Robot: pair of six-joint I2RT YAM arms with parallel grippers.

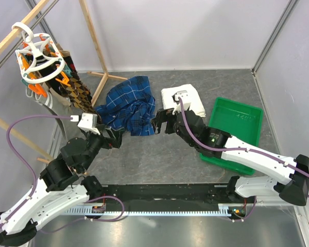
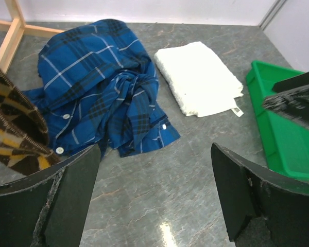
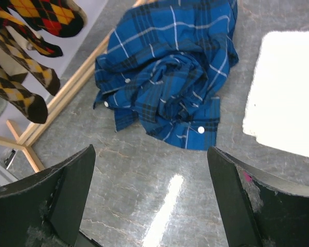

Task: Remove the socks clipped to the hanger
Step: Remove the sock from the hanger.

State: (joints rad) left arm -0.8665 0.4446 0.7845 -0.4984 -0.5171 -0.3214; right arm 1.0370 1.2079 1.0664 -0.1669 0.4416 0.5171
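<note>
Brown-tan argyle socks (image 1: 76,91) dangle clipped beneath the white round hanger (image 1: 40,57), upper left.

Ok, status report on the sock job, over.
Both jaws open, empty. Socks still clipped to hanger. Blue shirt on table, nothing blocking.

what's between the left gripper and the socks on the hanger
Nothing visible. The open left gripper sits close to the lowest argyle socks, which dangle from the hanger just to its left, with no object in the gap. The blue shirt lies ahead, off that path.
</note>
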